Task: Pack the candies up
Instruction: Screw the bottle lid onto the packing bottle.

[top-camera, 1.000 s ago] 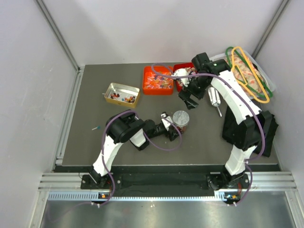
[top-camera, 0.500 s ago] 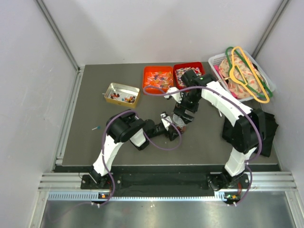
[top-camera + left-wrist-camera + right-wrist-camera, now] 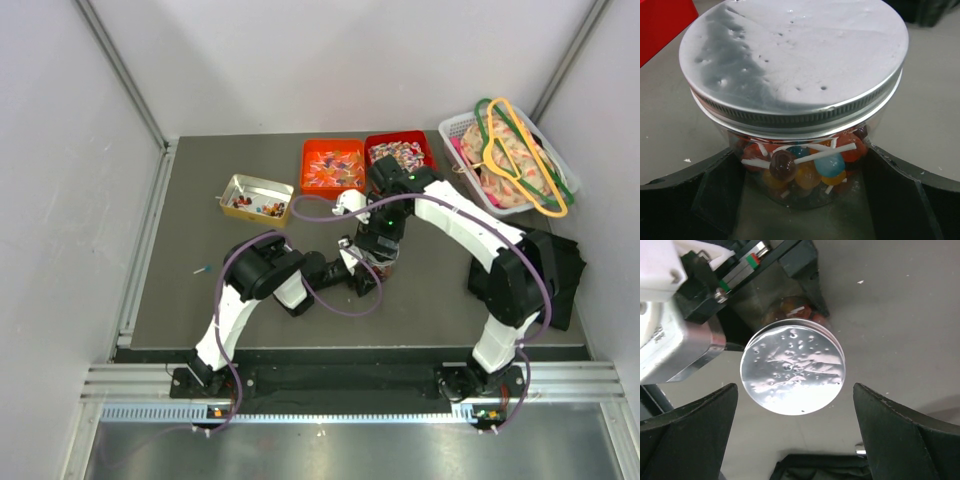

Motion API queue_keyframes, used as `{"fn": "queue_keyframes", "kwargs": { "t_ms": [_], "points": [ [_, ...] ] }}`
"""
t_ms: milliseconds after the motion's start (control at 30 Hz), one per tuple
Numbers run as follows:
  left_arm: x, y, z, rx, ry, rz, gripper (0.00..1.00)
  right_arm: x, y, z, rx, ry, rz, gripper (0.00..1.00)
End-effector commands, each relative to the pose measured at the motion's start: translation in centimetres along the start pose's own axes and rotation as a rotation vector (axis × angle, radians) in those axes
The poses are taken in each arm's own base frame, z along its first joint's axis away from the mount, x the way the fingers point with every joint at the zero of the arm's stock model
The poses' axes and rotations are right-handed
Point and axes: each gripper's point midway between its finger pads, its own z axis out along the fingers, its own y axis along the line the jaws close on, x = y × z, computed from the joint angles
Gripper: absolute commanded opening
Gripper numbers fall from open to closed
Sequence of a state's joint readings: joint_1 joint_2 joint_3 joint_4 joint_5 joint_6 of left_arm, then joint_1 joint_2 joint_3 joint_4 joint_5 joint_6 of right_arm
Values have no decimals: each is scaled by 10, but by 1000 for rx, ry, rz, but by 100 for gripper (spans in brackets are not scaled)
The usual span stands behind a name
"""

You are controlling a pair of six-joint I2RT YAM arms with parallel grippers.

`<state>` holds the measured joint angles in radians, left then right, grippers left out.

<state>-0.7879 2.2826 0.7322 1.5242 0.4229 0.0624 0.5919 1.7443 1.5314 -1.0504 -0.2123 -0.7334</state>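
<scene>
Grey matting is covering the table (image 3: pixel 180 250), with white walls closing in on three sides; arms are working mid-table.

- Candies (image 3: pixel 400 152) are lying heaped in the red tray (image 3: pixel 400 134) at the far edge, well apart from both grippers; more wrapped pieces are showing in the orange tray (image 3: pixel 306 165) beside it.
- Jar (image 3: pixel 805 170) is standing upright mid-table with its metal lid (image 3: pixel 790 55) sitting on; lollipops (image 3: pixel 830 164) with white sticks are already filling the bottom.
- Left gripper (image 3: pixel 800 150) is reaching in low; its fingers (image 3: pixel 715 190) are spread wide and, as far as I am seeing, pressing the glass on both sides, bracing the jar.
- Right gripper (image 3: pixel 795 387) is hanging straight above the lid; its fingers (image 3: pixel 695 425) are standing wide apart, clear of the rim on either side, holding nothing.

Handling, my reading:
- candies are looking light, small and shiny, so probably slipping easily; a loose heap is likely shifting under a finger; pinching one across its plump middle is seeming safer than catching a twisted wrapper end.
- jar is looking stiff, smooth and breakable; gripping low on the wall is suiting it.
- lid is looking thin and rigid; its ribbed edge, taken across the full width, is offering the best purchase.
</scene>
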Motion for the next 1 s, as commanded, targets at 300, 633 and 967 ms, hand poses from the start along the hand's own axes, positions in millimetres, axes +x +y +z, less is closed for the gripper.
{"fn": "queue_keyframes", "kwargs": {
  "t_ms": [300, 633, 967],
  "points": [
    [21, -5, -7, 7, 30, -26, 80, -13, -2, 10, -19, -20, -54, 96],
    [22, -5, -7, 4, 33, -29, 79, -7, -4, 20, -13, 4, -30, 91],
    [22, -5, -7, 3, 35, -29, 79, -6, -6, 22, 8, 8, 25, 70]
  ]
}}
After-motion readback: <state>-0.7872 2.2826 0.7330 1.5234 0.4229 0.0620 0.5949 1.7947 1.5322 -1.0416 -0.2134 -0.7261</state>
